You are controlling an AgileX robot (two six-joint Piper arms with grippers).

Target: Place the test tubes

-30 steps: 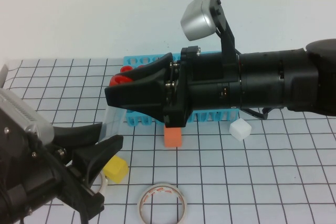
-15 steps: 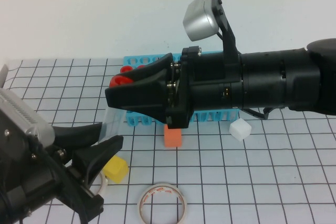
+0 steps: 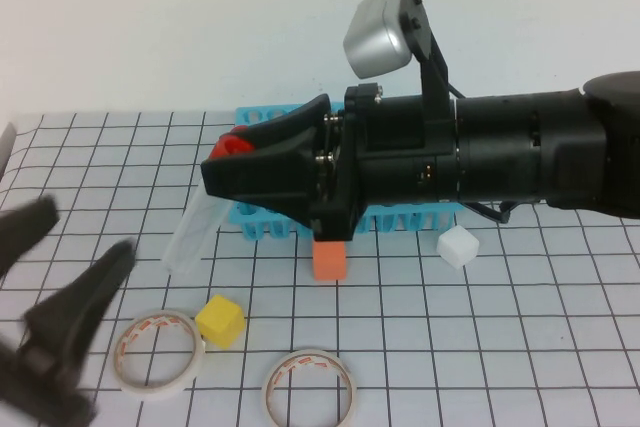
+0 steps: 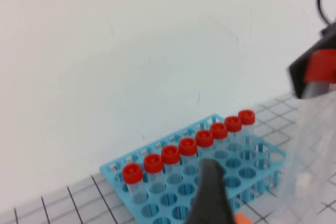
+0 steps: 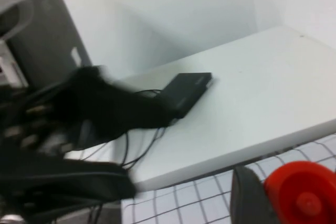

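Right arm stretched level across desk [image 3: 520, 327], right gripper [image 3: 213, 173] by blue rack [image 3: 262, 117], fingers clamped on red-capped test tube [image 3: 195, 232], tube tilted. Left gripper [image 3: 72, 242] sat low at near-left, fingers spread wide, empty.

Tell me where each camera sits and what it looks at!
High view: raised on the robot's side, looking down at the table; left gripper open at the near left, right gripper over mid-table holding the test tube.
Left wrist view: on the left arm, facing the rack; one left finger shows.
Right wrist view: on the right arm, facing a black box; a right finger and the blurred left arm show.
Shared: all three show the tube's red cap.
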